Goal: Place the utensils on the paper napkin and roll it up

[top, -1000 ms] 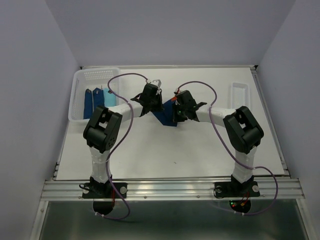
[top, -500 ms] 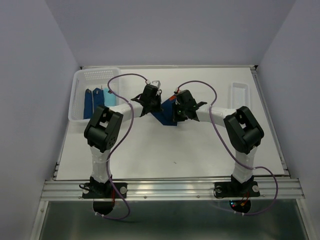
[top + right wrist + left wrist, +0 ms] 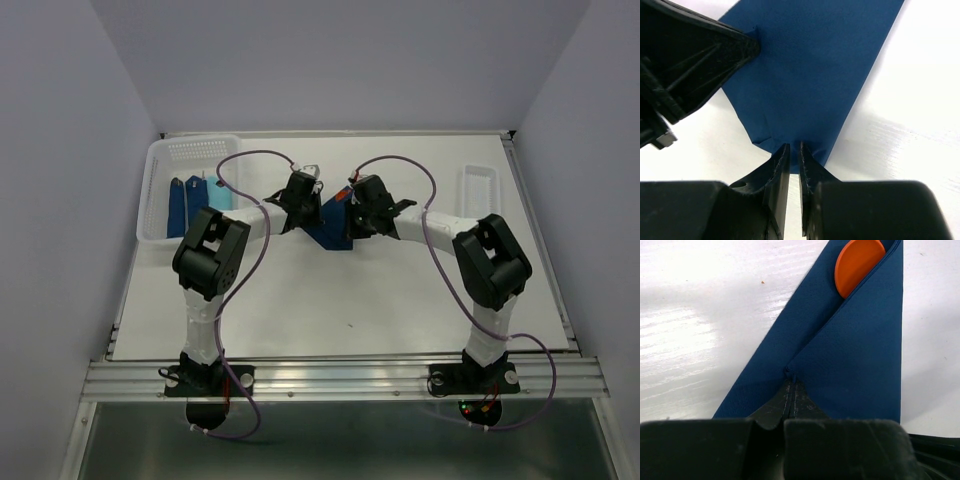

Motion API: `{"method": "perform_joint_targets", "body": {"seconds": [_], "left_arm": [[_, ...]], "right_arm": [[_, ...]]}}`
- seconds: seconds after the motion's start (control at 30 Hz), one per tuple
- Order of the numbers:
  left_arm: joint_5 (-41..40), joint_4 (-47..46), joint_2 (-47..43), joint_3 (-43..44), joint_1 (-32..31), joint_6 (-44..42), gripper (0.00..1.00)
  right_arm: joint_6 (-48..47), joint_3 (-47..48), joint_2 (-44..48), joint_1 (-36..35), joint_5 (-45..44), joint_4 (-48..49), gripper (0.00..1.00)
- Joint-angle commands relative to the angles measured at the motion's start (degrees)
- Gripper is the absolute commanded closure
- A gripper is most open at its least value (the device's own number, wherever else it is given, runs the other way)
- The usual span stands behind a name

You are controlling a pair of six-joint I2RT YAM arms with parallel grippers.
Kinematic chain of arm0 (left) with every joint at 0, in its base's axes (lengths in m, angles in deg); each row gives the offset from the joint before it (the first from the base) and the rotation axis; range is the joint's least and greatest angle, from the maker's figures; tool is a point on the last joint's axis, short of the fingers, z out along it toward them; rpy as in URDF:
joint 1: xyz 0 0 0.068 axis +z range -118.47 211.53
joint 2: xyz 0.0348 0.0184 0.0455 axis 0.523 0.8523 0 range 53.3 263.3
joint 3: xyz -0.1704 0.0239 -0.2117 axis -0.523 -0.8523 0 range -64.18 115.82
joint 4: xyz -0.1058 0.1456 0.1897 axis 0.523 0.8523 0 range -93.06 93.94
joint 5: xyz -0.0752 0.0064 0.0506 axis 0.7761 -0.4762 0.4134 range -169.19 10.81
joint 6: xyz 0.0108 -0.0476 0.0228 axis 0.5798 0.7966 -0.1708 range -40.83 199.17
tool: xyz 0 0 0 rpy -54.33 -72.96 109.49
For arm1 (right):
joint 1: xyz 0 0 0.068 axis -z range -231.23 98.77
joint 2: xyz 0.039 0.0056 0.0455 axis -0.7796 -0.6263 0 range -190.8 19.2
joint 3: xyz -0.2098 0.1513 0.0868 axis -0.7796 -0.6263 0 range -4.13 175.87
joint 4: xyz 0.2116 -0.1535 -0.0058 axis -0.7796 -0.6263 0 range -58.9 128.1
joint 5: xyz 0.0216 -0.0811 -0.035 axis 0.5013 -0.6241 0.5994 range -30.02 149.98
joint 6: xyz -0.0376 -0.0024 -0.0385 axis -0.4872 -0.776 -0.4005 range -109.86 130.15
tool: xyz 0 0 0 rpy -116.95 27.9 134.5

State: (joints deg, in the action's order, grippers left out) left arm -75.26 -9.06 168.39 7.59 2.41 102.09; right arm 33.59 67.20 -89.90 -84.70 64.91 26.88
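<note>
Now left fingers (image 3: 791,390) pinch paper napkin (image 3: 860,365); right fingers (image 3: 787,150) slightly parted at edge.

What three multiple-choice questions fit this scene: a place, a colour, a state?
1. Where is the white basket? A) the table's far left B) its far right C) its near edge
2. What colour is the rounded piece peeking from the paper napkin's fold? A) green B) orange C) white
3. The left gripper is: A) wide open B) holding the basket C) shut on the napkin
Answers: A, it sits far left in the top view; B, orange shows in the left wrist view; C, it pinches the napkin's fold.
</note>
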Motion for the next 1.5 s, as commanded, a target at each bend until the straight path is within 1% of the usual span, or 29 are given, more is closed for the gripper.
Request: {"method": "perform_joint_targets", "body": {"seconds": [0.0, 0.47, 0.6, 0.73, 0.93, 1.17, 1.2, 1.27, 1.33, 1.4, 1.47], "left_arm": [[-1.73, -0.33, 0.14, 1.71, 0.38, -1.38, 1.0], [-1.37, -0.5, 0.22, 1.62, 0.38, -1.38, 1.0], [-1.2, -0.5, 0.14, 1.71, 0.38, -1.3, 1.0], [-1.11, -0.42, -0.04, 1.89, 0.38, -1.47, 1.0], [-0.59, 0.2, -0.48, 2.85, 0.38, -1.65, 1.0], [-2.51, 3.36, -5.82, 5.57, 0.38, -1.3, 1.0], [-2.78, 3.54, -6.71, 5.49, 0.38, -1.12, 0.95], [-2.69, 3.54, -8.64, 4.88, 0.38, -0.51, 0.93], [-2.17, 3.19, -9.44, 4.52, 0.38, -0.07, 0.89], [0.55, 2.4, -9.79, 3.82, 0.38, 0.72, 0.86], [4.24, 0.73, -9.18, 3.03, 0.38, 1.51, 0.87]], "right_arm": [[-1.29, 2.85, 3.37, -0.36, -0.71, -0.47, 0.82], [-1.21, 2.32, -0.85, -0.36, 3.33, -0.47, 0.82], [-1.29, 1.18, -3.92, -0.36, 3.68, 0.32, 0.83], [-0.51, -1.1, -5.51, -0.36, 2.37, 1.29, 0.84], [1.34, -4.26, -5.34, -0.36, -0.36, 1.82, 0.85], [2.22, -5.24, -4.81, -0.36, -0.97, 2.0, 0.85], [2.22, -5.32, -4.72, -0.36, -1.06, 1.91, 0.85], [2.31, -5.59, -4.46, -0.36, -1.15, 2.0, 0.85], [2.31, -5.68, -4.11, -0.36, -1.15, 1.91, 0.85], [2.31, -5.85, -3.84, -0.36, -1.24, 1.91, 0.85], [2.22, -5.85, -3.4, -0.36, -1.24, 1.91, 0.85]]}}
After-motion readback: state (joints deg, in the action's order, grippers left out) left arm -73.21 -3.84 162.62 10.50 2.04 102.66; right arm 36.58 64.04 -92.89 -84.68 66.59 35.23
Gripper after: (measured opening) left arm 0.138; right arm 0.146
